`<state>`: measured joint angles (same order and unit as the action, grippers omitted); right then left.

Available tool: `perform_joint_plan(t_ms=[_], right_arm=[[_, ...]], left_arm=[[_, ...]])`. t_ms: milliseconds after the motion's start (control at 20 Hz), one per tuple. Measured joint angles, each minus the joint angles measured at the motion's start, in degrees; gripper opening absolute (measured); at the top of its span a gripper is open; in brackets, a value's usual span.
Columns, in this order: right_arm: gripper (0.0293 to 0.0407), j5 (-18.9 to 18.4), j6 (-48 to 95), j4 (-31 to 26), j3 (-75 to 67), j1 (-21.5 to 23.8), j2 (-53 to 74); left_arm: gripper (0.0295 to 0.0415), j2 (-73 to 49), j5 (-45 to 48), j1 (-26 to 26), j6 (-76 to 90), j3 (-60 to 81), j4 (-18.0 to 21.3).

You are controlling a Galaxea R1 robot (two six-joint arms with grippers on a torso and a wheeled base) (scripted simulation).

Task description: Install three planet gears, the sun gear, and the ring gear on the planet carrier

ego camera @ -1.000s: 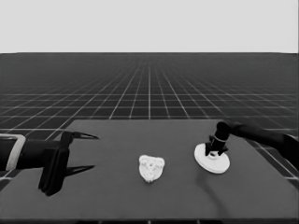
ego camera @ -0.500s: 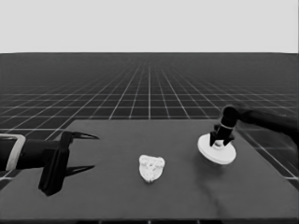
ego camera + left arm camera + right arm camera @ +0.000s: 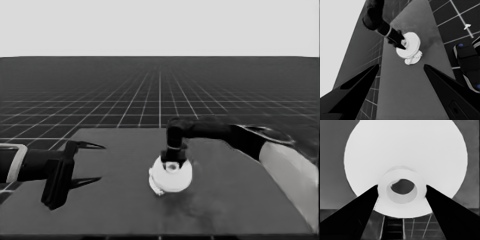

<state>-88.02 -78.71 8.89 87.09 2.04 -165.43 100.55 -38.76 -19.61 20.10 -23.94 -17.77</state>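
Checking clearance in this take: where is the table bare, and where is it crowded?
Bare: between the left gripper and the stack, and the near strip below it. Crowded: mid-table, where the right gripper holds the larger round part over the gears.

larger round part (image 3: 172,176) atop gears (image 3: 413,59), mid-table

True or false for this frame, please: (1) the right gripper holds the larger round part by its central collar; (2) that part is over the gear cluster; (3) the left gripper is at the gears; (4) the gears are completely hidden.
1. True: the right gripper has its fingers closed on the raised collar of the larger round part.
2. True: toothed gears peek out beneath its edge at mid-table.
3. False: the left gripper waits over the table's left end, open and away from the parts.
4. False: some teeth show below the part's rim.
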Motion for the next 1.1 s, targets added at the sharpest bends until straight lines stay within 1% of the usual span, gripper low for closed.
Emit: perform_joint_plan(t_ms=[100, 300, 400, 500, 1100], right_arm=[[0.0351, -0.05, 0.57, 0.07, 6.38, -0.21, -6.21], [0.0351, -0.02, 1.35, 0.11, 10.1, -0.31, -8.95], [0.0351, 1.0, 2.53, 3.56, 12.18, -3.9, -9.63], [0.0351, 1.44, 3.06, 4.71, 13.14, -5.21, -9.92], [0.035, 1.75, 0.98, 5.28, 13.56, -5.9, -10.09]], left_arm=[[0.0385, 0.0, 0.0, 0.0, 0.0, 0.0, 0.0], [0.0385, 0.0, 0.0, 0.0, 0.0, 0.0, 0.0], [0.0385, 0.0, 0.0, 0.0, 0.0, 0.0, 0.0], [0.0385, 0.0, 0.0, 0.0, 0.0, 0.0, 0.0], [0.0385, 0.0, 0.0, 0.0, 0.0, 0.0, 0.0]])
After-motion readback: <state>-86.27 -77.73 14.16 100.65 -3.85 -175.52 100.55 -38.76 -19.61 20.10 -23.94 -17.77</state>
